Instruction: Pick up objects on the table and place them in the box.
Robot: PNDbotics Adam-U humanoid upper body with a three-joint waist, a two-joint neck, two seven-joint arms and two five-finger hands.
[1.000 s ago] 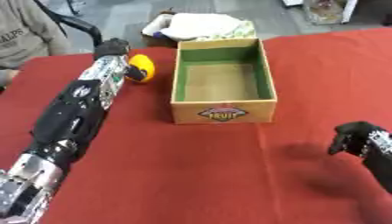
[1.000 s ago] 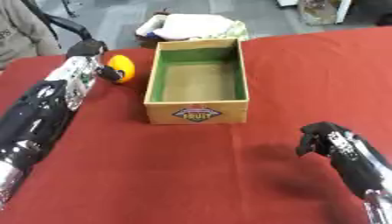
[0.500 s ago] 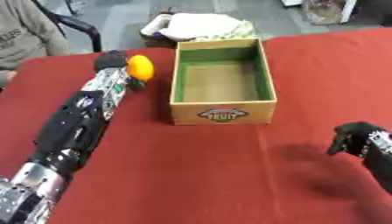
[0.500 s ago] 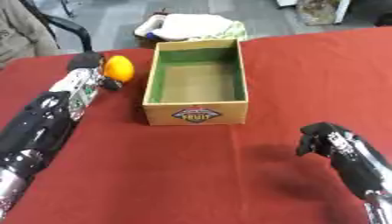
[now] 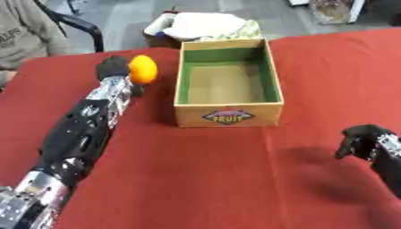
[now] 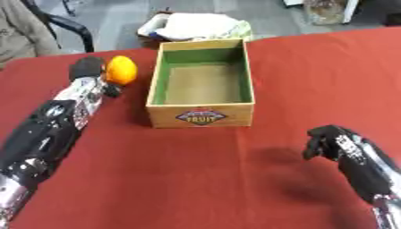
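The left hand [image 5: 114,68] is at the far left of the red table [image 5: 203,179], open beside an orange [image 5: 142,69] just left of the open wooden box [image 5: 227,85]. The right hand [image 6: 327,141] hovers near right, fingers curled, empty.

The left arm [image 5: 82,134] is a long, bulky limb with a glossy black shell, broken by silver, speckled metal sections near the wrist and at its lower end. The left hand [image 5: 113,68] is matte black and rounded. The right hand [image 6: 325,141] is black too, on a black forearm with a silvery panel.
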